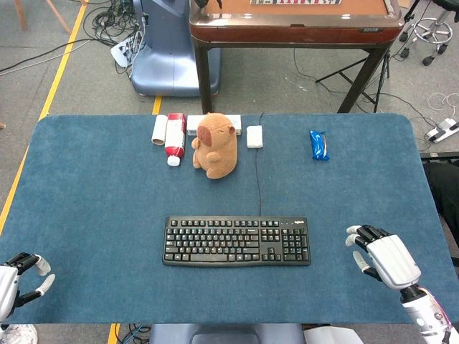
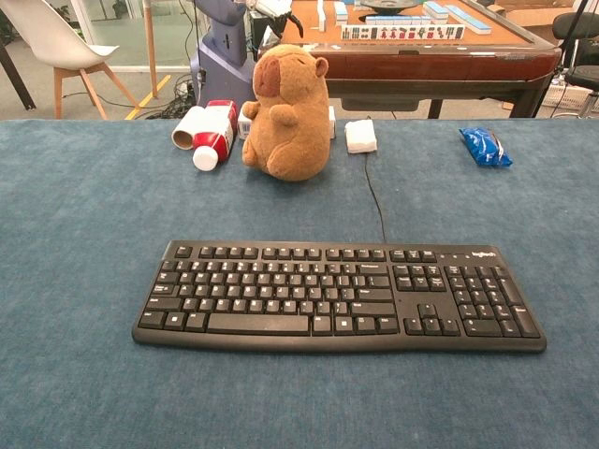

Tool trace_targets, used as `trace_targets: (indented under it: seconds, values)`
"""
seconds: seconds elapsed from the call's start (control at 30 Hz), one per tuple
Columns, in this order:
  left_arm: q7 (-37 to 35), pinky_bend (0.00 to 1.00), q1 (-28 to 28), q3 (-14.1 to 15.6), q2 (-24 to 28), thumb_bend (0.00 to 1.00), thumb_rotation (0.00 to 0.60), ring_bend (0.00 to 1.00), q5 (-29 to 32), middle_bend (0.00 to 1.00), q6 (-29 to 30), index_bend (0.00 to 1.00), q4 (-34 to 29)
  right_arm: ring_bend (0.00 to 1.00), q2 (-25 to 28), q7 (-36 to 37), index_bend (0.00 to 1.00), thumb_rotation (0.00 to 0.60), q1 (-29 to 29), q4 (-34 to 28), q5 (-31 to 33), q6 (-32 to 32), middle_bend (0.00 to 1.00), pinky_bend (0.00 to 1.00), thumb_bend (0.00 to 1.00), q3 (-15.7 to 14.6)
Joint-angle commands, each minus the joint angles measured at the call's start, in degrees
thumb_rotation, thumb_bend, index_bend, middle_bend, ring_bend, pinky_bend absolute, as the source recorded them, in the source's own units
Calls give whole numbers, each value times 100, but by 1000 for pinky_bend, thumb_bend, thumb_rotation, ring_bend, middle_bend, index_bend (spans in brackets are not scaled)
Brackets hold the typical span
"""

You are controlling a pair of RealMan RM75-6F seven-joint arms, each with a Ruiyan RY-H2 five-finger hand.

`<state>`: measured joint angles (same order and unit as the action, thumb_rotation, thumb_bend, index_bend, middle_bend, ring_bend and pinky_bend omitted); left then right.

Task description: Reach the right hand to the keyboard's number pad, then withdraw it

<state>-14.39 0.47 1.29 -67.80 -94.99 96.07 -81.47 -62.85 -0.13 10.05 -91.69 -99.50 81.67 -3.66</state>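
Observation:
A black keyboard [image 1: 237,241] lies flat on the blue table mat, its number pad [image 1: 295,242] at the right end; the chest view shows the keyboard [image 2: 337,296] and number pad [image 2: 485,297] close up. My right hand [image 1: 382,259] hovers near the table's front right, a short way right of the number pad, fingers apart and holding nothing. At the front left corner my left hand [image 1: 18,281] also holds nothing, fingers loosely spread. Neither hand appears in the chest view.
At the back stand a brown plush capybara [image 1: 216,145], a red-and-white bottle [image 1: 174,137] lying beside a white roll [image 1: 159,129], a small white box [image 1: 254,136] and a blue packet [image 1: 319,145]. The keyboard's cable [image 1: 258,172] runs to the far edge.

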Motion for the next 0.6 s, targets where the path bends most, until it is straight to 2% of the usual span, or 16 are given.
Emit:
trace_targets:
  seconds: [0.03, 0.47, 0.53, 0.6]
  values:
    - [0, 793, 0, 1, 1, 224, 600, 469, 0, 628, -2, 588, -1, 282, 0, 1, 439, 600, 1, 3, 2, -6, 318, 481, 503, -1]
    - [-4, 793, -5, 2, -1, 224, 600, 469, -2, 628, -9, 588, 4, 282, -16, 25, 439, 600, 20, 17, -26, 1, 322, 482, 503, 13]
    - [3, 793, -5, 5, 0, 224, 600, 469, -14, 628, -2, 588, -1, 283, -33, 15, 439, 600, 37, 18, -35, -17, 330, 504, 503, 19]
    - [1, 793, -1, 7, 1, 224, 600, 469, -23, 628, 10, 588, -10, 294, -64, -13, 439, 600, 71, 14, -51, -46, 356, 581, 504, 36]
